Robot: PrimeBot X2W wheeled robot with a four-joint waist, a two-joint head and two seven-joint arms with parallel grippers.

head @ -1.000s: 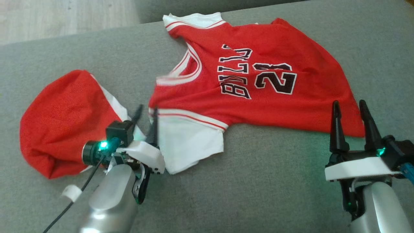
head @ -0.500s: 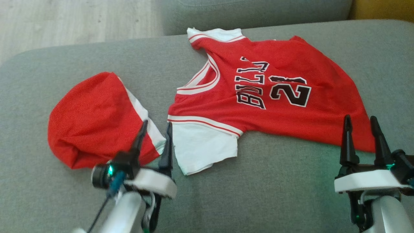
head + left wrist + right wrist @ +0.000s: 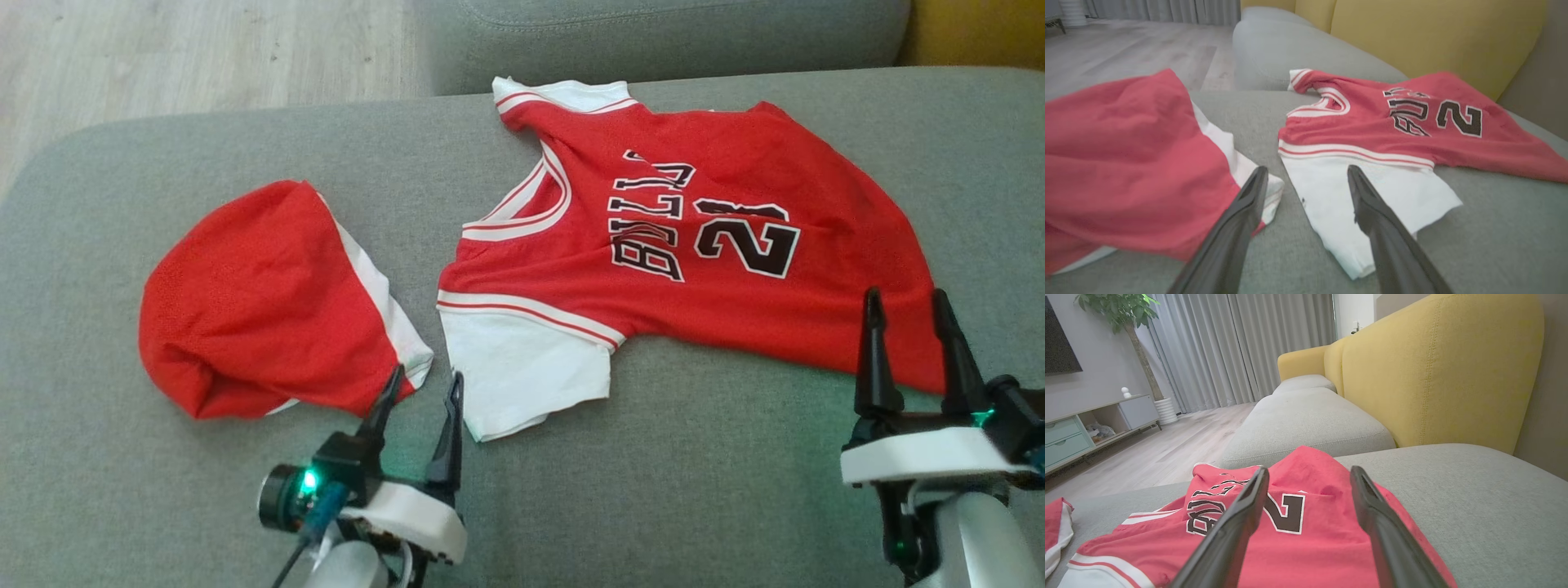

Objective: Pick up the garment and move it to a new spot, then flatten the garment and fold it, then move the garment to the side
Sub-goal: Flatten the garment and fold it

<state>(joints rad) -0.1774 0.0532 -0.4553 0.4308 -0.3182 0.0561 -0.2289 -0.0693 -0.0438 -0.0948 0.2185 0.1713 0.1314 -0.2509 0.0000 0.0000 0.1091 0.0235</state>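
Item: red mesh basketball jersey with white sleeves and black lettering (image 3: 694,269), spread on grey fabric sofa cushion (image 3: 694,490), flattening in hand by my reckoning; my left gripper (image 3: 426,374) and right gripper (image 3: 906,294) gape empty at its near edge, so next I pinch sleeve and hem to fold.

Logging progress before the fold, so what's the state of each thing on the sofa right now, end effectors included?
Jersey: spread out, unfolded, lettering up.
Red bundle: bunched in a heap beside the jersey.
Left end effector: open, empty.
Right end effector: open, empty.
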